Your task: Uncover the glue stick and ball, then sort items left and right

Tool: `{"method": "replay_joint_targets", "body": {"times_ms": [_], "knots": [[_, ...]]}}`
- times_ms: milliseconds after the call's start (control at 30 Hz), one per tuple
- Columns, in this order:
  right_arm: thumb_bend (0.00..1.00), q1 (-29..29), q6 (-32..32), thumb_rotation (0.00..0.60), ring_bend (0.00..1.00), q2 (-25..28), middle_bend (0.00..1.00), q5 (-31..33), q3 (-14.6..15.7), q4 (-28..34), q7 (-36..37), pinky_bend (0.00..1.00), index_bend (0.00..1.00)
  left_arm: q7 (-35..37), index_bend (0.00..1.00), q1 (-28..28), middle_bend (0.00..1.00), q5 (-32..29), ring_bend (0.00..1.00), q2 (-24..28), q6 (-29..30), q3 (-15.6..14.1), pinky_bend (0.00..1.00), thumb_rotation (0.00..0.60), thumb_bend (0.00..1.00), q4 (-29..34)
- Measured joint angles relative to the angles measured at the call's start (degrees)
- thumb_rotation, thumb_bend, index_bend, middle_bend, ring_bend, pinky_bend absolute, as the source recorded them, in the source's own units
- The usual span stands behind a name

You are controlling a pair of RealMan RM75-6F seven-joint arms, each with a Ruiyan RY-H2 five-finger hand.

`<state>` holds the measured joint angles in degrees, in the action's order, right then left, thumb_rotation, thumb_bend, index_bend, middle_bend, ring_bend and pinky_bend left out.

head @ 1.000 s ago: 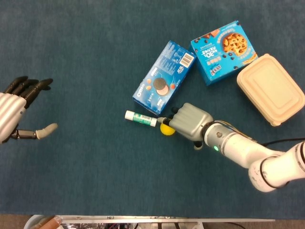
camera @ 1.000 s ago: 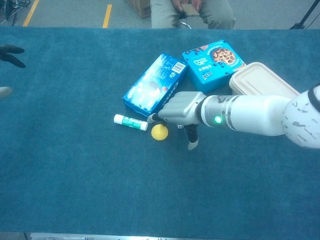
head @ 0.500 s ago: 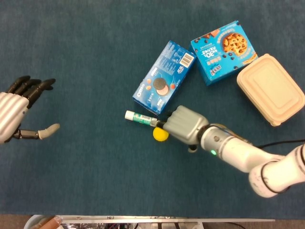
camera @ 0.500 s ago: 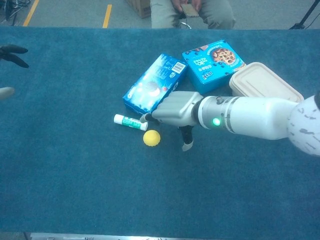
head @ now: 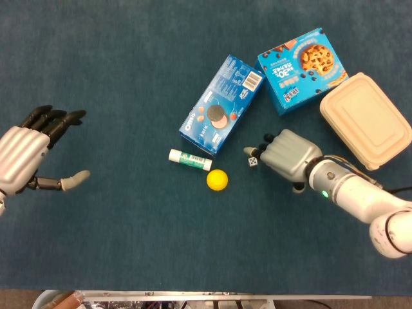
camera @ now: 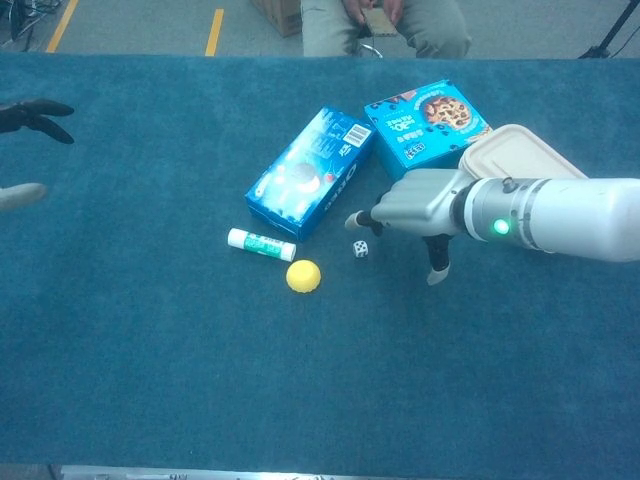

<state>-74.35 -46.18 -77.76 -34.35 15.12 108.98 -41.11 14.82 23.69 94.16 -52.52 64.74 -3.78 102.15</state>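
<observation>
Change: the right hand [head: 288, 156] has drawn back toward 3 o'clock; a second ago it covered the yellow ball [head: 217, 179], which has since rolled a little toward 7 o'clock and now lies free. A small white die [head: 253, 161] shows just off its fingertips.
Meaning: glue stick [head: 190, 159] and ball are both uncovered, so sorting seems to come next.
Right hand: fingers open, holding nothing.
Left hand [head: 26, 158]: open, fingers spread, far at 9 o'clock.
Task things: glue stick at bench centre, ball beside it at 4 o'clock.
Around: Oreo box [head: 221, 105] nearly touches the glue stick at 12 o'clock; cookie box [head: 303, 68] and beige lidded container [head: 365, 120] at 2 o'clock.
In the way: nothing blocks the ball; the Oreo box crowds the glue stick.
</observation>
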Motion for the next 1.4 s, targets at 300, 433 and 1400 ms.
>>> {"method": "replay_joint_targets", "body": {"times_ms": [300,433,1400], "knots": [[0.00,0.24,0.70,0.600,0.15,-1.71,0.27,-0.64,-0.75,-0.38,-0.14,0.33,0.09,0.48,0.22,-0.21,0.19,-0.17,0.11,0.24,0.15,-0.11,0.07,0.203,0.19,-0.19],[0.00,-0.08,0.62,0.600,0.15,-2.89,0.27,-0.48,-1.35,-0.36,-0.67,0.33,0.09,0.68,0.22,-0.26,0.19,-0.09,0.11,0.19,0.27,-0.12,0.07,0.204,0.19,-0.37],[0.00,-5.45,-3.26,0.600,0.15,-13.14,0.27,5.92,-10.11,-1.79,-3.97,0.33,0.09,2.51,0.22,-2.09,0.19,0.77,0.11,1.91,3.20,-0.49,0.07,0.203,0.19,-1.09]]}}
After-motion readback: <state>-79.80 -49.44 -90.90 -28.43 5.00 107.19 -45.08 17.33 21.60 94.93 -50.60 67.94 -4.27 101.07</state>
